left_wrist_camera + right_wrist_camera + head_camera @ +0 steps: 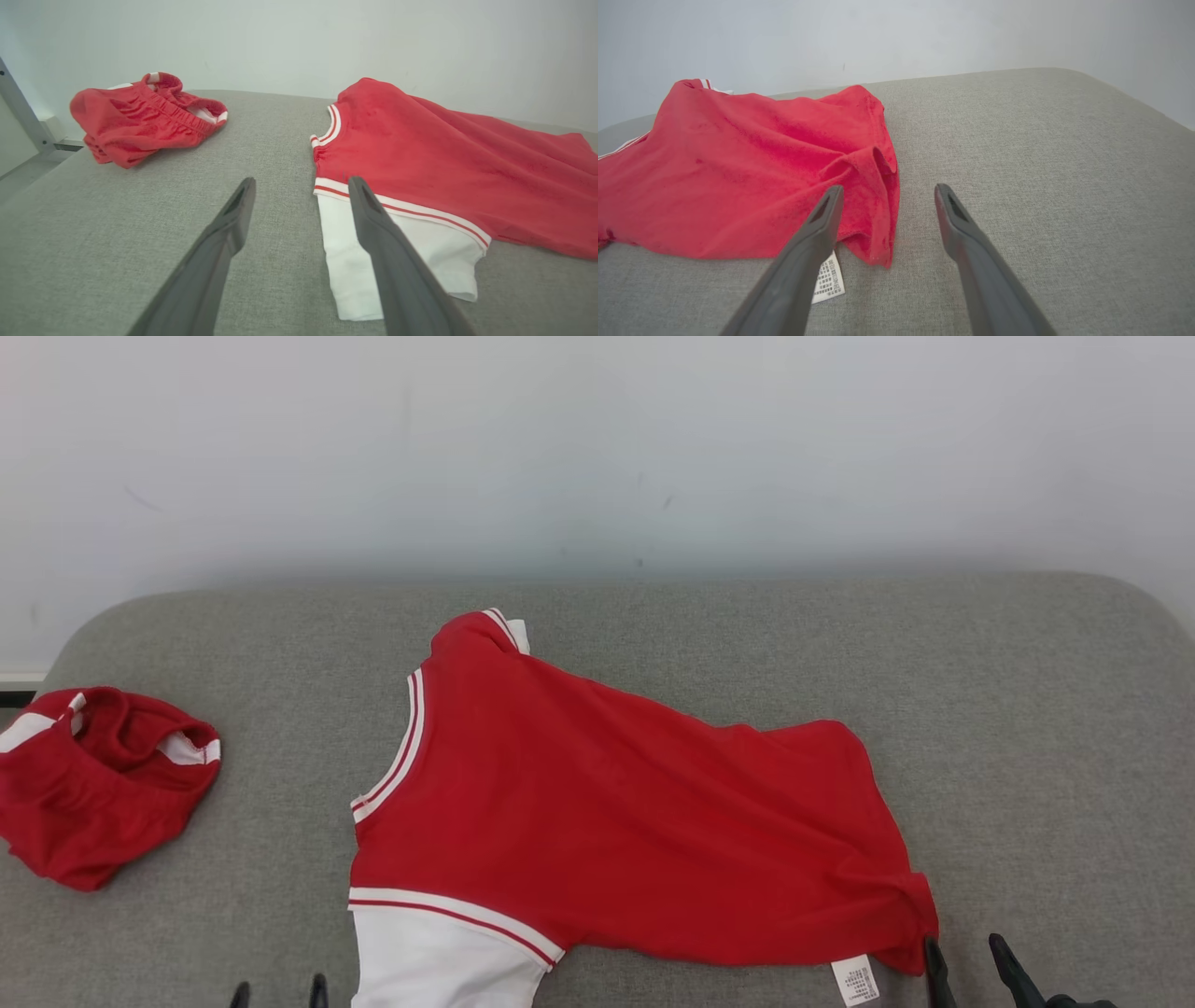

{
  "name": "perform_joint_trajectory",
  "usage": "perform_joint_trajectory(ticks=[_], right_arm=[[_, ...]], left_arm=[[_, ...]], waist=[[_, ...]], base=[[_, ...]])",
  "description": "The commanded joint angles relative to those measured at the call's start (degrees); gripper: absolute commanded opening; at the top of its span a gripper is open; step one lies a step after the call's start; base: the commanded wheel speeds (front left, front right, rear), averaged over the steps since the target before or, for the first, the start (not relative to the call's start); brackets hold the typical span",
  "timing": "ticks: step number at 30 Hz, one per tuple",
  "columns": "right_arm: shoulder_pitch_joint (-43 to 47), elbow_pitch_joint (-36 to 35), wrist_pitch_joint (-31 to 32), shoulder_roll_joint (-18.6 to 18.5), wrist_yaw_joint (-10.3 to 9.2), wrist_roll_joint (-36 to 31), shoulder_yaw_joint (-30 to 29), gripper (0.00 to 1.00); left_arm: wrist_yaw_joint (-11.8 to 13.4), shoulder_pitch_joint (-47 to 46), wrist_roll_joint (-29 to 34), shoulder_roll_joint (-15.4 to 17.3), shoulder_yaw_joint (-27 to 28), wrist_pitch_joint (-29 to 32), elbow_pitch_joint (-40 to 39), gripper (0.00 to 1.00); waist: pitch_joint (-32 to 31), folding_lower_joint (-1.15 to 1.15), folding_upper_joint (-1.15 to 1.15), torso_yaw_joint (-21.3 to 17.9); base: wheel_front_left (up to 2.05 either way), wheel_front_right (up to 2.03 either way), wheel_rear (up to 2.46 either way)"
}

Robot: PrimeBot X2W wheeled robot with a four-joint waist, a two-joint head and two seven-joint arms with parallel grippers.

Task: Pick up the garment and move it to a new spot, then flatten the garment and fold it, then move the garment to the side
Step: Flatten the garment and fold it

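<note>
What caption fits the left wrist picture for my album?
Open left claw by the white sleeve of a red shirt spread on a grey padded surface, red shorts crumpled farther off.

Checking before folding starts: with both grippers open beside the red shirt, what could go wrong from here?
1. The shirt has its hem corner bunched and doubled over by the right gripper; a pinch there might catch one layer or keep the crease.
2. The white sleeve lies beside the left gripper; grabbing it alone could twist the shirt.
3. The red shorts sit on the left, so a shirt set aside there may overlap them.
</note>
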Motion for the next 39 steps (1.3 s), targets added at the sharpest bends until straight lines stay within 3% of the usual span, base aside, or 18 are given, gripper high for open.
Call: perform_joint_trajectory(ticks=[1, 10, 23, 24, 25, 27, 32, 39], right_arm=[[0.2, 0.3, 0.0, -0.1, -0.13, -0.2, 0.3, 1.0], [-4.2, 9.2, 0.0, -0.6, -0.13, -1.0, 3.0, 1.0], [-9.7, 15.3, 0.0, 0.9, -0.13, -3.0, 4.0, 1.0], [-10.0, 15.8, 0.0, 1.0, -0.13, -3.0, 4.0, 0.38], [-10.3, 16.3, 0.0, 1.1, -0.13, -2.7, 4.0, 0.0], [-10.9, 16.8, 0.0, 1.2, -0.13, -2.4, 4.3, 0.0], [-10.2, 15.8, 0.0, 1.3, -0.13, -2.0, 4.3, 0.0], [-6.4, 8.9, 0.0, 0.6, -0.13, 1.6, 5.4, 0.0]], left_arm=[[0.1, -0.2, -0.1, 0.2, -0.4, -0.2, 0.5, 1.0], [0.1, -5.0, -3.7, 1.9, -7.1, -0.2, 11.5, 1.0], [0.1, -11.5, -8.5, 2.5, -10.8, -0.2, 24.5, 1.0], [0.1, -11.8, -9.5, 2.4, -10.8, -0.2, 25.3, 1.0], [0.1, -11.9, -10.4, 2.2, -11.3, -0.2, 26.3, 0.82], [0.1, -12.6, -11.3, 2.2, -12.6, -0.1, 27.7, 0.0], [0.1, -13.0, -13.6, 2.4, -13.8, -0.1, 27.2, 0.0], [0.1, -9.3, -13.3, 3.5, -11.8, -0.2, 17.7, 0.0]], waist=[[0.2, 0.0, 0.0, 0.0], [2.6, 0.0, 0.0, -0.2], [4.5, 0.0, 0.0, -0.9], [4.6, 0.0, 0.0, -0.9], [4.6, 0.0, 0.0, -0.9], [4.6, 0.0, 0.0, -0.9], [4.0, 0.0, 0.0, -0.4], [3.1, 0.0, 0.0, -0.5]], base=[[0.0, 0.0, 0.0], [0.0, 0.0, 0.0], [0.0, 0.0, 0.0], [0.0, 0.0, 0.0], [0.0, 0.0, 0.0], [0.0, 0.0, 0.0], [0.0, 0.0, 0.0], [0.0, 0.0, 0.0]])
